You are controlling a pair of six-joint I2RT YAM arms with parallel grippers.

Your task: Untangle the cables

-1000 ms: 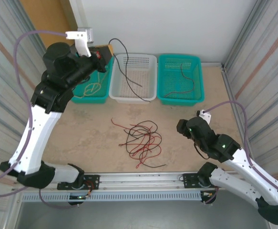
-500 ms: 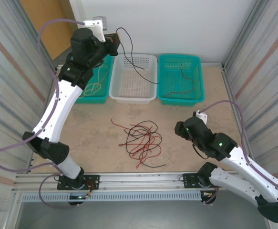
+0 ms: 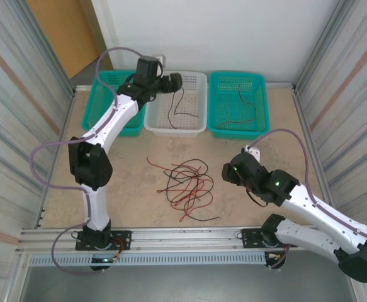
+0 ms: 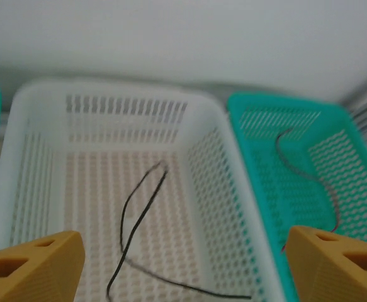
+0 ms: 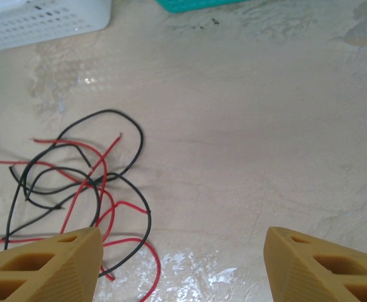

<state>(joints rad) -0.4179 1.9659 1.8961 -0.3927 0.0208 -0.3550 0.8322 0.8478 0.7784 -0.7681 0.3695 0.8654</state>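
A tangle of red and black cables (image 3: 186, 182) lies on the table in front of the baskets, and in the right wrist view the tangle (image 5: 82, 182) is at the left. One black cable (image 3: 182, 104) is falling loose into the white basket (image 3: 174, 128); in the left wrist view this cable (image 4: 139, 214) is still above the basket floor. My left gripper (image 3: 174, 78) hovers over that basket's far edge, open (image 4: 183, 264), with nothing between its fingers. My right gripper (image 3: 228, 171) hangs low just right of the tangle, open (image 5: 183, 264) and holding nothing.
A teal basket (image 3: 259, 129) to the right of the white one holds a thin dark cable (image 4: 303, 170). Another teal basket (image 3: 101, 78) stands at the left, partly behind the left arm. Corrugated walls close in both sides. Bare table lies right of the tangle.
The left arm swung right from above the left teal basket to above the white one, opened, and let go of the black cable, which is now falling into the basket. The right gripper edged left.
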